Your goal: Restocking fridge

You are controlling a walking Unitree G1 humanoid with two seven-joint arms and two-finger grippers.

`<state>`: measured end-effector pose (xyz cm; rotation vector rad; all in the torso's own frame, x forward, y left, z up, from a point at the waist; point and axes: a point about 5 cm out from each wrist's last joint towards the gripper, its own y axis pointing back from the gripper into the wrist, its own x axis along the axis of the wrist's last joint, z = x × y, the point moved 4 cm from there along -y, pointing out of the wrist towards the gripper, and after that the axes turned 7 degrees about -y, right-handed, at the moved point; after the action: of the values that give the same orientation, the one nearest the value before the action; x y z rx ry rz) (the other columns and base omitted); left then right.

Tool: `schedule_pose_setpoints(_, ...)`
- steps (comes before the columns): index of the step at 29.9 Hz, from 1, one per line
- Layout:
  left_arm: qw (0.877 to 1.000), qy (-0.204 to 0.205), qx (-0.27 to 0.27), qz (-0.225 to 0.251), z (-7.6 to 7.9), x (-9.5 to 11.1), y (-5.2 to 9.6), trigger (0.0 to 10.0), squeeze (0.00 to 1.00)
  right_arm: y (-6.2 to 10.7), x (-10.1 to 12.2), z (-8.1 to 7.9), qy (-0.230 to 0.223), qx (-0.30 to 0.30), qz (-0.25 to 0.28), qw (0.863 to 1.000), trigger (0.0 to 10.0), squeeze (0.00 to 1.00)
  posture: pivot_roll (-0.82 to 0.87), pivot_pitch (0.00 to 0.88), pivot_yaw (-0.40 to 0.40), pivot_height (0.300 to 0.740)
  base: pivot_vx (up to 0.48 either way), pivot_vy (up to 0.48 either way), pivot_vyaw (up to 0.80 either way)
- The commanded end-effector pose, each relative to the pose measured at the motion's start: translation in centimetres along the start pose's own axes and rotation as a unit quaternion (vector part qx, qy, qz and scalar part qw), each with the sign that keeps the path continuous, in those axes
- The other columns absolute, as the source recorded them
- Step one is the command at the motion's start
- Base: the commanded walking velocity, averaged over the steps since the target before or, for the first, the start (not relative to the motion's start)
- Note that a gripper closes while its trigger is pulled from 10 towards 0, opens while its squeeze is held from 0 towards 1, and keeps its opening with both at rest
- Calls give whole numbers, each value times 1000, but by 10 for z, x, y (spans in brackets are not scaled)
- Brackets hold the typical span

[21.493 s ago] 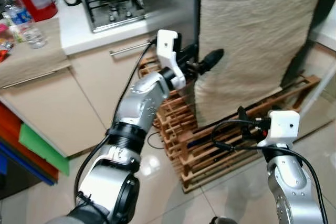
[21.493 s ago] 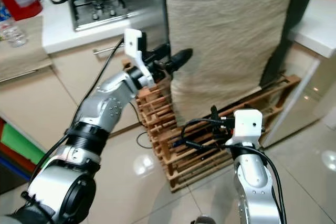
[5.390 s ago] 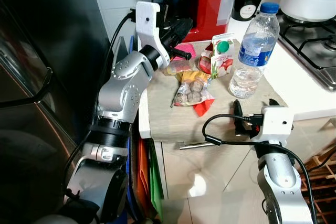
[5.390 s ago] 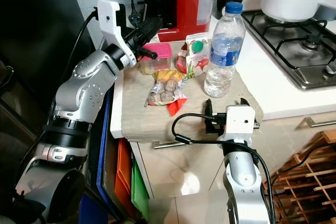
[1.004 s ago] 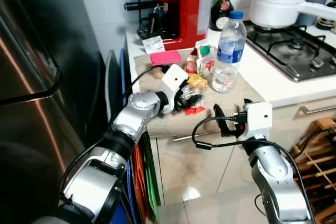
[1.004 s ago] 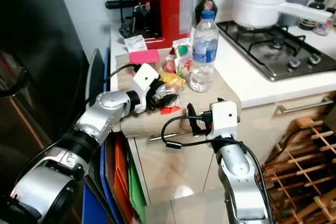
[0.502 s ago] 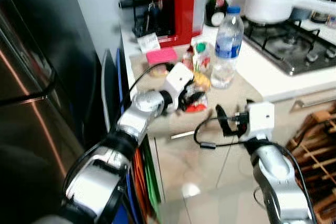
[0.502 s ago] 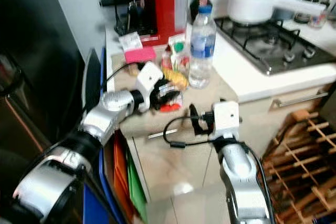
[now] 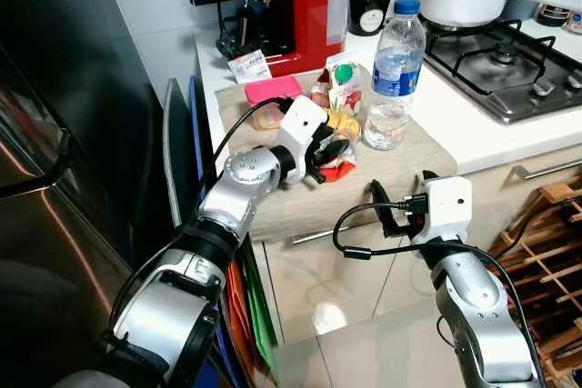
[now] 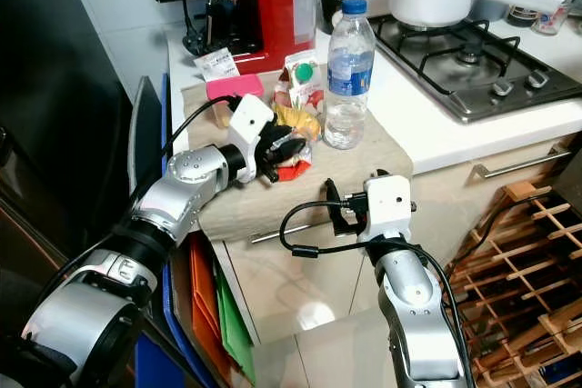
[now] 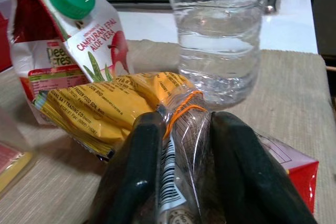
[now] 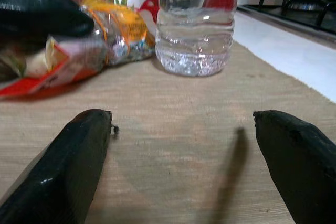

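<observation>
Your clear snack packet [image 11: 181, 145] lies on the beige mat [image 9: 400, 156], pinched between the fingers of the left gripper [image 11: 181, 171]. Just beyond that gripper sit a yellow packet [image 11: 105, 103], a green-capped drink pouch [image 11: 68, 35] and the water bottle [image 9: 393, 74]. Your right gripper [image 12: 178, 161] hovers spread wide at the mat's near edge, holding nothing.

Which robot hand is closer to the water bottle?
Left. The left gripper sits on the mat beside the water bottle, shut on a snack packet. The right gripper hovers at the counter's front edge.
</observation>
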<state>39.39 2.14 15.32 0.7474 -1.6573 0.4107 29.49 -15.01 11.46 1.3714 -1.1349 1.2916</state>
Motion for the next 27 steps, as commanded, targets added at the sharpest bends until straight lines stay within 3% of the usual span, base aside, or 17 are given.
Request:
schedule_pose_setpoints(1, 997, 27, 16, -77, -5, -38, 12, 0, 0, -2, 1, -2, -1, 3, 2, 1000, 10000, 0, -102, 0, 102, 740, 0, 0, 0)
schedule_pose_setpoints(7, 997, 35, 54, -35, -29, -13, 18, 0, 0, -1, 0, -1, -1, 2, 2, 1000, 10000, 0, -100, 0, 104, 740, 0, 0, 0)
schedule_pose_setpoints(9, 995, 58, 79, 15, -44, 8, 28, 0, 0, 0, 0, 0, 0, 0, 2, 1000, 10000, 0, -98, 0, 104, 740, 0, 0, 0)
schedule_pose_setpoints(10, 995, 58, 79, 15, -44, 8, 28, 0, 0, 0, 0, 0, 0, 0, 2, 1000, 10000, 0, -98, 0, 104, 740, 0, 0, 0)
schedule_pose_setpoints(12, 991, 74, 94, 68, -52, 26, 40, 0, 0, 1, -1, 1, 0, -3, 2, 1000, 10000, 0, -93, 0, 102, 740, 0, 0, 0)
schedule_pose_setpoints(15, 987, 76, 102, 96, -56, 36, 49, 0, 0, 1, 0, 2, 1, -4, 3, 1000, 10000, 0, -86, 0, 96, 740, 0, 0, 0)
schedule_pose_setpoints(17, 980, 72, 124, 137, -62, 51, 62, 0, 0, 0, 0, 4, 3, -5, 4, 1000, 10000, 0, -71, 0, 84, 740, 0, 0, 0)
schedule_pose_setpoints(23, 978, 61, 148, 136, -55, 46, 76, 0, 0, -4, 5, 8, 10, -13, 15, 1000, 10000, 0, -65, 0, 82, 740, 0, 0, 0)
schedule_pose_setpoints(24, 978, 59, 152, 128, -51, 41, 76, 8824, 0, -5, 8, 10, 10, -21, 21, 1000, 10000, 0, -64, 0, 82, 740, 0, 0, 0)
schedule_pose_setpoints(25, 978, 46, 164, 117, -44, 34, 77, 10000, 0, -5, 12, 14, 8, -36, 31, 999, 10000, 0, -63, 0, 80, 740, 0, 0, 0)
schedule_pose_setpoints(27, 978, 37, 172, 114, -40, 32, 77, 10000, 0, -5, 13, 16, 8, -43, 34, 998, 10000, 0, -63, 0, 80, 740, 0, 0, 0)
